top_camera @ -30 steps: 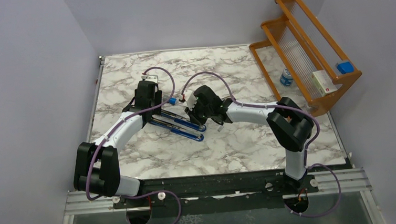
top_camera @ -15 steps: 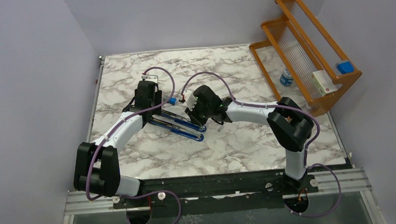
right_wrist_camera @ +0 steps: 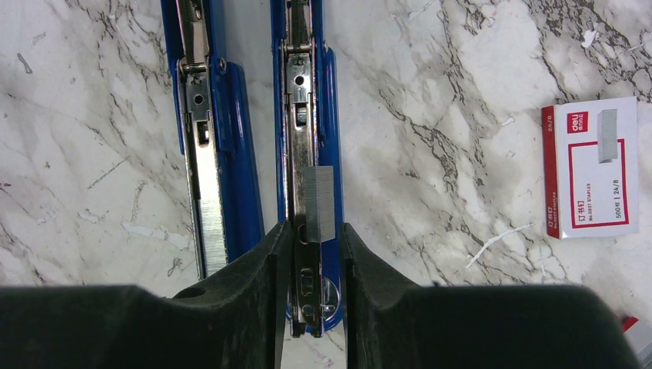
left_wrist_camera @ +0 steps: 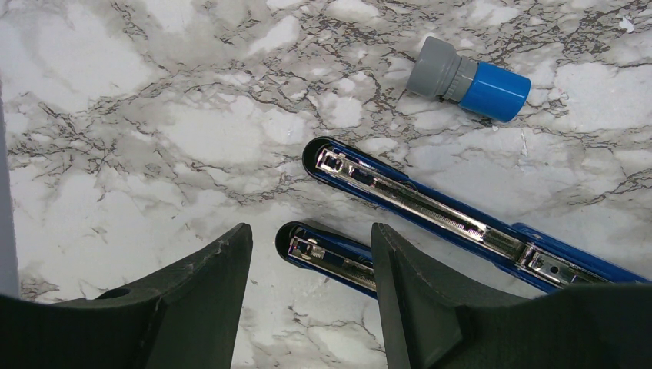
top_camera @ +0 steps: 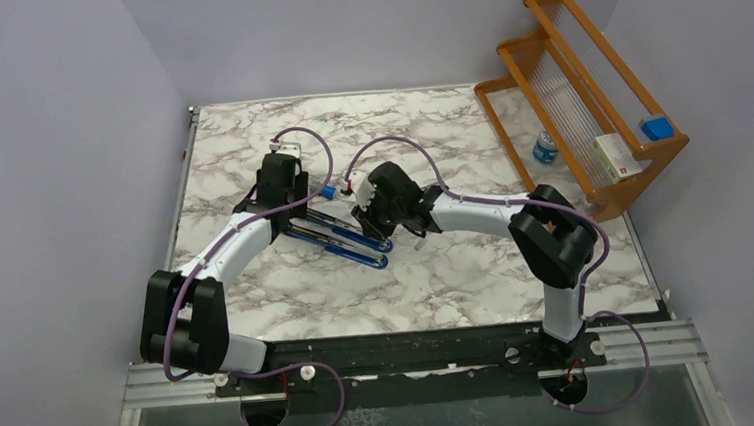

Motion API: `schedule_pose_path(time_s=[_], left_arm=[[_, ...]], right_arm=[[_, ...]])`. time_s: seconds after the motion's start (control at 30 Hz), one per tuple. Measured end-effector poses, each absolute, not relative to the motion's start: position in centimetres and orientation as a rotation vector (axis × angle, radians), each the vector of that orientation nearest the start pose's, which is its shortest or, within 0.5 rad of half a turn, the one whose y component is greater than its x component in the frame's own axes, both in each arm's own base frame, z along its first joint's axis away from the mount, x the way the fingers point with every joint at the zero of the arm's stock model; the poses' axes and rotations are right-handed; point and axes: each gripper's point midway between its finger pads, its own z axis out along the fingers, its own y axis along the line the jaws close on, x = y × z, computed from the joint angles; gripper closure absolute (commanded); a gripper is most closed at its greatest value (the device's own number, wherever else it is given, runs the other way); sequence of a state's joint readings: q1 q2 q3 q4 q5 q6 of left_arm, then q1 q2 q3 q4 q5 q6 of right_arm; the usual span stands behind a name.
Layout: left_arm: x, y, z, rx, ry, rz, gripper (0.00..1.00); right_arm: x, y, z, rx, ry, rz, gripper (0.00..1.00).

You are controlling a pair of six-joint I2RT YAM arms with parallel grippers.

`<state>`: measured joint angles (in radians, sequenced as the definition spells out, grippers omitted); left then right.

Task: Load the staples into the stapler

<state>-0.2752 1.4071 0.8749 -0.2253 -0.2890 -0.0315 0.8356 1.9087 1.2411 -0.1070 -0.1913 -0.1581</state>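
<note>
Two blue staplers lie opened flat at the table's middle, side by side with the metal rails up. In the right wrist view a short silvery staple strip (right_wrist_camera: pixel 319 204) rests on the right stapler's rail (right_wrist_camera: pixel 300 115), slightly askew. My right gripper (right_wrist_camera: pixel 316 227) is narrowly open just above that stapler, its fingertips either side of the strip's near end without touching it. The white staples box (right_wrist_camera: pixel 592 169) with a red label lies to the right. My left gripper (left_wrist_camera: pixel 309 231) is open and empty over the tip of one stapler.
A blue-capped grey cylinder (left_wrist_camera: pixel 469 78) lies beside my left gripper. A wooden rack (top_camera: pixel 586 98) stands at the back right, holding a white box (top_camera: pixel 618 156) and a blue item (top_camera: pixel 657 127), with a small bottle (top_camera: pixel 545 146) beside it. Walls close the table's sides.
My right wrist has stayed in place over the right stapler. The left arm has not moved.
</note>
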Motion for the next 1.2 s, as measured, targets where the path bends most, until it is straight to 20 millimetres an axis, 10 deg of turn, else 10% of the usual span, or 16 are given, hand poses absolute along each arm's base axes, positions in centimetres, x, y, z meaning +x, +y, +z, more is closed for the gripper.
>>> schedule_pose_path(time_s=[0.77,1.2], left_arm=[[36.6,-5.3,10.4,0.137,2.292,0.179,0.39],[36.6,-5.2,10.4,0.141,2.292,0.181,0.39]], right_arm=[[33.5,36.0,7.8,-0.939,2.108,0.797,0.52],[31.3,37.0,5.3,-0.908,2.213,1.043,0.53]])
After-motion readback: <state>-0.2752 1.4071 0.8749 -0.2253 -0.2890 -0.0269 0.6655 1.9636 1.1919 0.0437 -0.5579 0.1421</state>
